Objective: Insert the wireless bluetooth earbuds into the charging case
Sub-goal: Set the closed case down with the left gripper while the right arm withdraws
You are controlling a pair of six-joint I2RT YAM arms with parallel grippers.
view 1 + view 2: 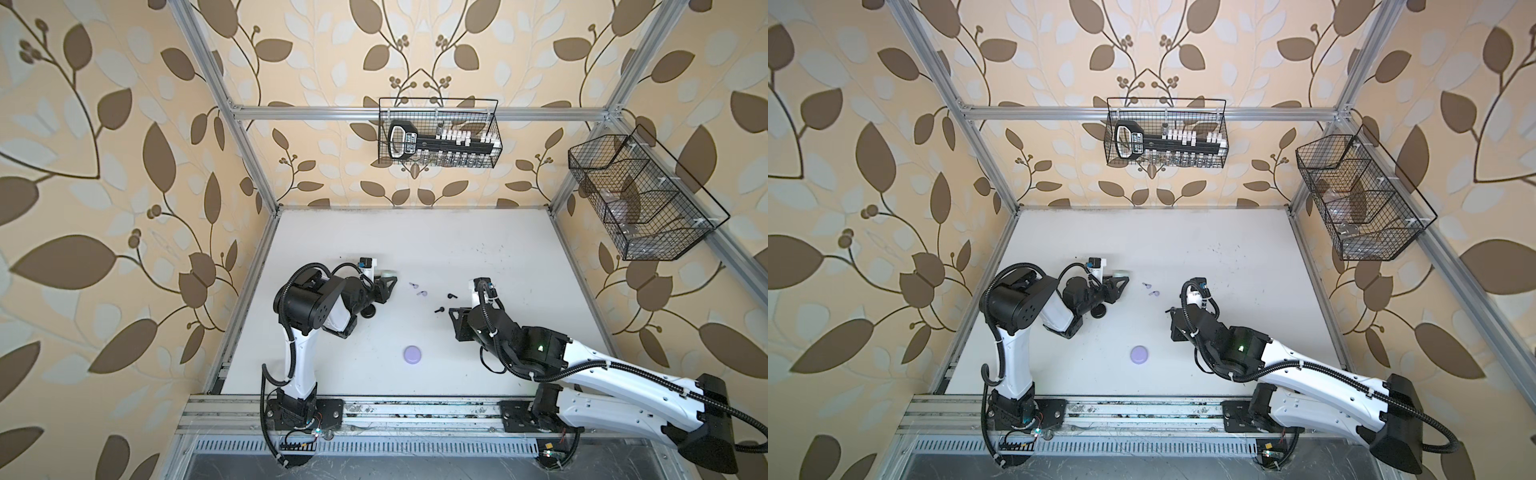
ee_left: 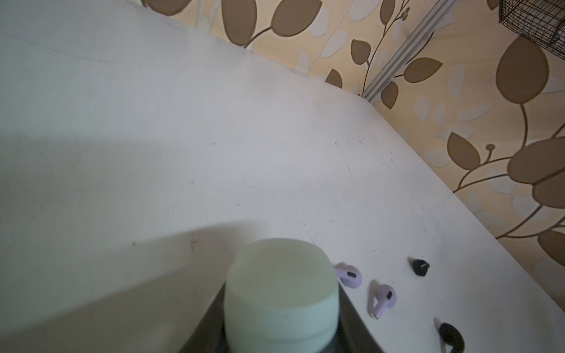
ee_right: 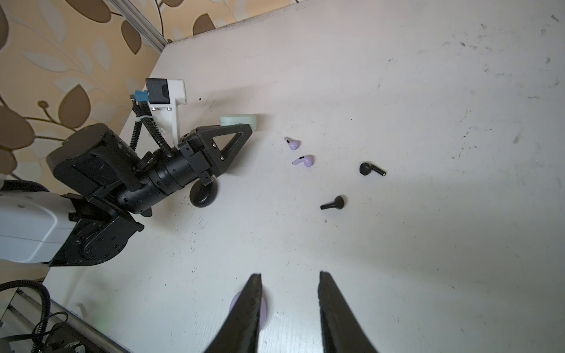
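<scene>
Clamped in left gripper: mint case; right gripper parted, empty; 2 lilac earbuds just beside it, could be scattered if case swung.

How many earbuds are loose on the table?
4. Two lilac earbuds lie beside the mint case in the left gripper; two black earbuds lie further toward the right gripper. Any others may be hidden.

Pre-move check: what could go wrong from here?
1. Left gripper grips the mint case, lid seemingly closed; only lilac earbuds and black earbuds show, so a colour mismatch is possible.
2. The lilac earbuds lie close beside that gripper; a swing could scatter them.
3. The black case under its wrist could get knocked.
</scene>
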